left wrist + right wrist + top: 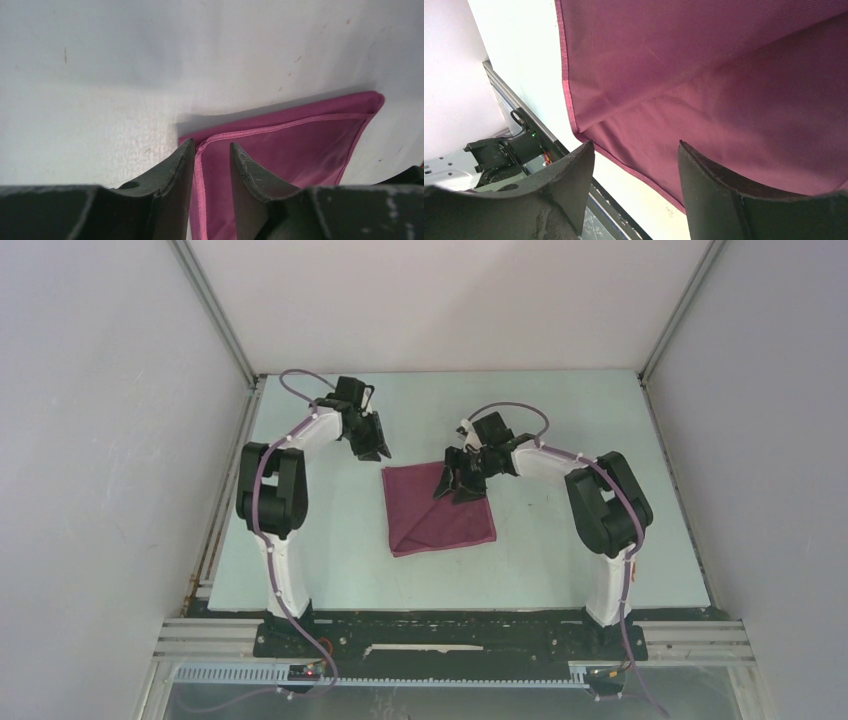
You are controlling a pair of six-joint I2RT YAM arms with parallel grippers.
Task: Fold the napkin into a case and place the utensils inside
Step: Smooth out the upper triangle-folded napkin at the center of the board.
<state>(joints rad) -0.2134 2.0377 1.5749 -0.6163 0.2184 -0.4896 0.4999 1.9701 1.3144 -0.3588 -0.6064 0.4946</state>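
At the middle of the pale table (560, 565), the maroon napkin (440, 512) is lying flat, folded over into a rough square with its hemmed edges stacked. We are hanging our right gripper (453, 490) over the napkin's far right part. Its jaws are standing partly open above the cloth and gripping nothing. From the right wrist, a soft fold line is running across the fabric beyond the fingers (569, 180). We are holding our left gripper (375, 450) at the napkin's far left corner, with its jaws parted by a narrow gap. In the left wrist view the pink hem is showing between the two fingertips (176, 167), and we cannot tell whether they are touching the cloth. Both arms are reaching in from the near edge, one on each side of the napkin.
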